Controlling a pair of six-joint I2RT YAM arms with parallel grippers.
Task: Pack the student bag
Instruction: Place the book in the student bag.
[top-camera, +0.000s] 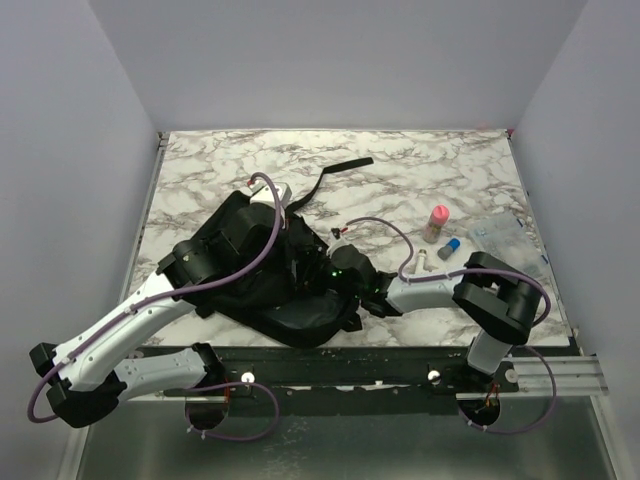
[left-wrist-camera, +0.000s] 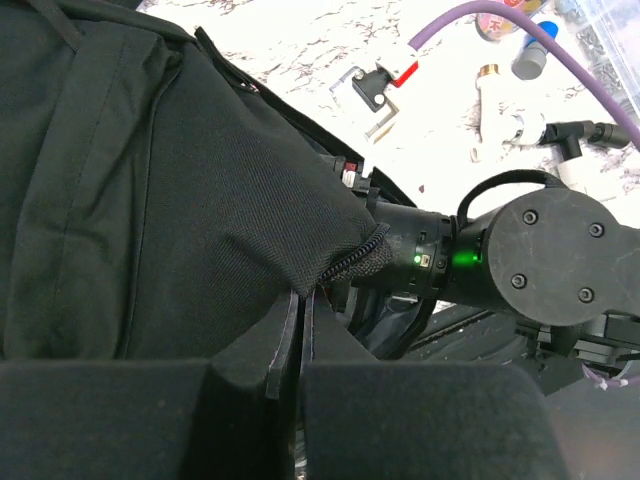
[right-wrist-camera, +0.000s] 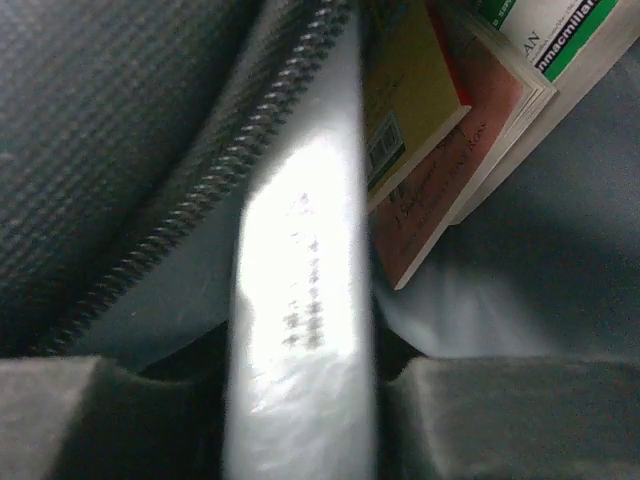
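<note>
Sprawling across the left-centre of the marble table (top-camera: 420, 170), the student bag (top-camera: 300, 315) lies slumped and flat, its open mouth facing the right arm. The left gripper (left-wrist-camera: 293, 375) has its jaws clenched on a thin edge of the bag's black fabric, close to the zipper (left-wrist-camera: 350, 265). The right gripper (right-wrist-camera: 300, 400) is sunk in the opening, jaws grasping a pale glossy flat object (right-wrist-camera: 300, 260) that stands on edge just beside the zipper teeth. Behind it, inside the bag, several books (right-wrist-camera: 420, 200) lie stacked at a slant: one yellow, one reddish, one with a green and white cover. A loose black strap (top-camera: 340, 168) trails from the bag toward the far side of the table. To the right, well apart from the bag, stand a pink bottle (top-camera: 437, 222) and a clear plastic pouch (top-camera: 500, 235).
</note>
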